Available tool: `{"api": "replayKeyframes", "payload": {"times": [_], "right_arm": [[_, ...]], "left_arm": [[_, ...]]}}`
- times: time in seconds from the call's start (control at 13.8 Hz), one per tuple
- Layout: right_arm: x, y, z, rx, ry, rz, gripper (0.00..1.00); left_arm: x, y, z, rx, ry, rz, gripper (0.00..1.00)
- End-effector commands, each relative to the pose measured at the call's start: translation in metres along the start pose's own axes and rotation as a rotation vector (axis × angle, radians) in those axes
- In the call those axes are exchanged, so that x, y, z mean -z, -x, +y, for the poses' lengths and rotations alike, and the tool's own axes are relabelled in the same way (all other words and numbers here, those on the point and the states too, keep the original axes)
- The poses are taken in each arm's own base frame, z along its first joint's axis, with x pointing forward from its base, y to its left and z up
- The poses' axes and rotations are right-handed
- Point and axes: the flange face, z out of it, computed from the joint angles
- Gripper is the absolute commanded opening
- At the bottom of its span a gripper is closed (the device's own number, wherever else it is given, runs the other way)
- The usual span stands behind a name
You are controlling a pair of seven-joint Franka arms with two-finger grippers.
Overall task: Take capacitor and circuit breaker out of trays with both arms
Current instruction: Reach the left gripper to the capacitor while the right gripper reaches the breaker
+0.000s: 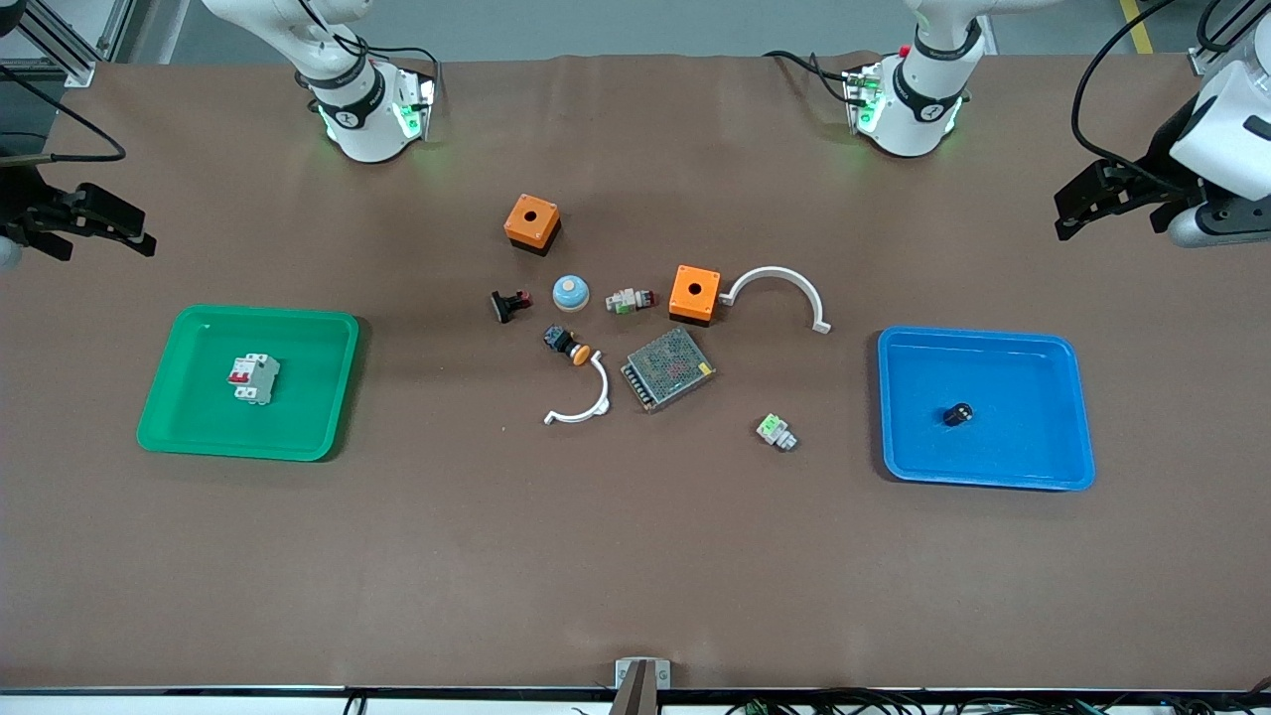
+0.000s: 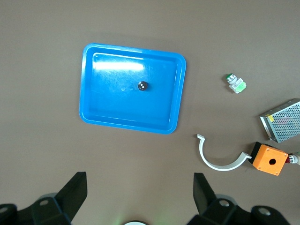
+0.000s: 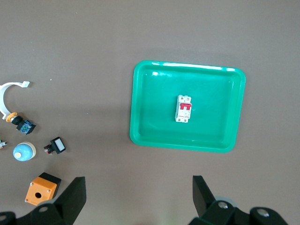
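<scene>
The capacitor (image 1: 957, 413), a tiny dark cylinder, lies alone in the blue tray (image 1: 1053, 467) toward the left arm's end of the table; the left wrist view also shows the capacitor (image 2: 143, 86) in its tray (image 2: 129, 122). The breaker (image 1: 254, 378), white-grey with red levers, lies in the green tray (image 1: 179, 432); the right wrist view shows the breaker (image 3: 183, 108) in that tray (image 3: 180, 143) as well. My left gripper (image 1: 1077, 211) (image 2: 139, 183) hangs open and empty over bare table beside the blue tray. My right gripper (image 1: 134, 230) (image 3: 139, 183) hangs open and empty over bare table beside the green tray.
Between the trays lie loose parts: two orange boxes (image 1: 532, 222) (image 1: 694, 293), a blue dome button (image 1: 571, 292), a mesh-covered power supply (image 1: 668, 368), two white curved clips (image 1: 779, 290) (image 1: 586, 402), a green-and-white connector (image 1: 776, 431) and small push-button parts (image 1: 510, 304).
</scene>
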Motion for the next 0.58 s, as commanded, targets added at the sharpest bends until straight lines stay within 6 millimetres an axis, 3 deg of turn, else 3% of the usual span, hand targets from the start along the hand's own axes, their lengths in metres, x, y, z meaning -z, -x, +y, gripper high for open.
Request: {"api": "replayKeyframes", "payload": {"times": [0.0,0.29,0.51], "right_arm": [[0.001,0.009,-0.002,-0.013,0.002,0.010,1.00],[0.001,0.009,-0.001,-0.014,0.002,0.010,1.00],[0.000,0.008,0.000,-0.017,0.000,0.002,1.00]], "left_arm": [[0.005,0.000,-0.004,-0.009,-0.022,-0.009,1.00],[-0.024,-0.018,-0.003,-0.038,-0.024,-0.061,1.00],[-0.085,-0.053,-0.015,-0.021,-0.014,-0.117,1.00]]}}
